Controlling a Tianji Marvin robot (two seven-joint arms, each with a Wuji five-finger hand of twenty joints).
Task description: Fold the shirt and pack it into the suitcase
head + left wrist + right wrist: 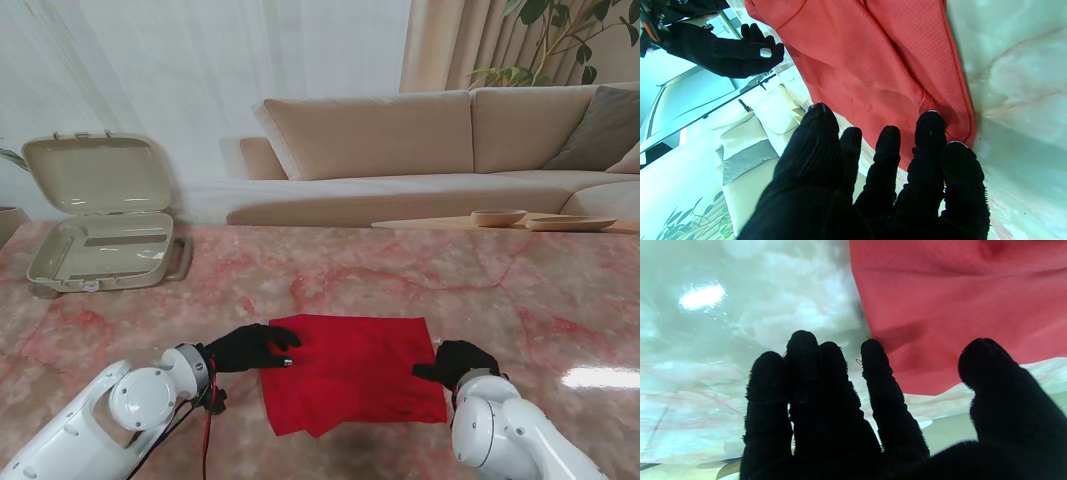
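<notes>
A red knit shirt (pixel 352 372), folded into a rough rectangle, is laid flat on the pink-veined marble table (pixel 420 280), close to the edge nearest the robot and roughly midway between the two arms. The black-gloved left hand (pixel 250 347) is placed at the shirt's left edge, at the corner farther from the robot; in the left wrist view its fingertips (pixel 929 124) are seen resting on the fabric's hemmed edge, the fingers spread and extended rather than curled, and no cloth is seen pinched between them, so nothing is grasped. The black-gloved right hand (pixel 458 362) is set at the shirt's right edge, just beside the cloth; in the right wrist view its fingers (pixel 873 363) are held straight and close together over bare marble next to the shirt's corner, with the thumb apart from them, and no fabric is gripped. Whether the thumb touches the shirt cannot be told. A beige hard-shell suitcase (pixel 100 225) is stood open well to the left of the shirt and much farther from the robot, its lid raised upright behind the shallow tray. A beige sofa (pixel 420 150) is seen beyond the table, far behind the shirt.
</notes>
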